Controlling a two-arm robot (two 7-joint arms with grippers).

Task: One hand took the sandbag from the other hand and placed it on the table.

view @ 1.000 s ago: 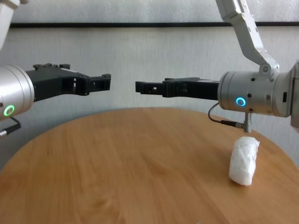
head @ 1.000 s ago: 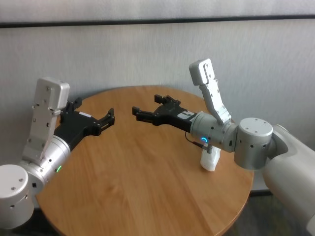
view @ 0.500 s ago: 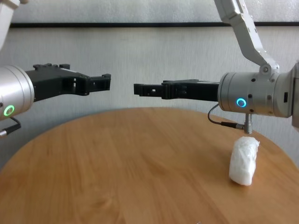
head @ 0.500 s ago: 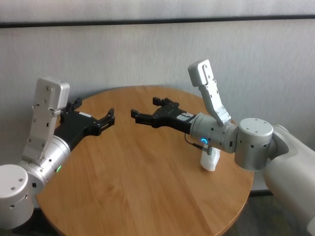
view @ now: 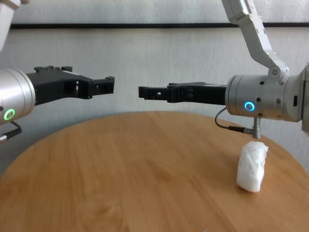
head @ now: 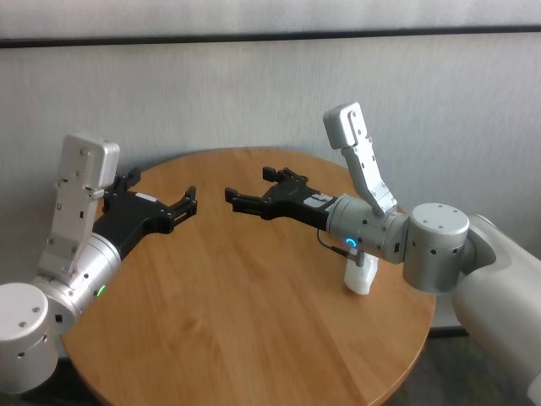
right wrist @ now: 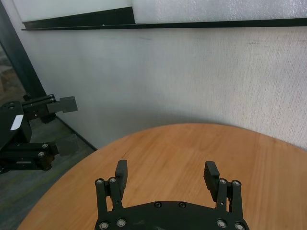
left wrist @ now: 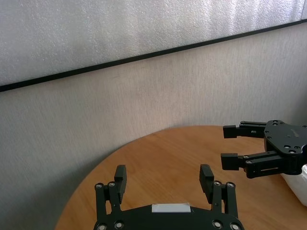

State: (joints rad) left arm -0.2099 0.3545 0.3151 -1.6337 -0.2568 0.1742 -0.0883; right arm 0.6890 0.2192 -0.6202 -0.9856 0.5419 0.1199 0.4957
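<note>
Sandbag (view: 252, 166) lies on the table (view: 125, 174), under the right wrist, apparently already placed. 2 grippers hover above the wood, tips facing, well apart: left gripper (head: 188, 201) and right gripper (head: 249, 191), both open, empty, clear of the bag.

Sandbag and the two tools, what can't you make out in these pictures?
- Sandbag: head view, top hidden behind the right wrist; left wrist view, cut off by the edge; right wrist view, absent.
- Table: near rim cut off, chest view.
- Left tool, right tool: bases cut off in own wrist views.
</note>
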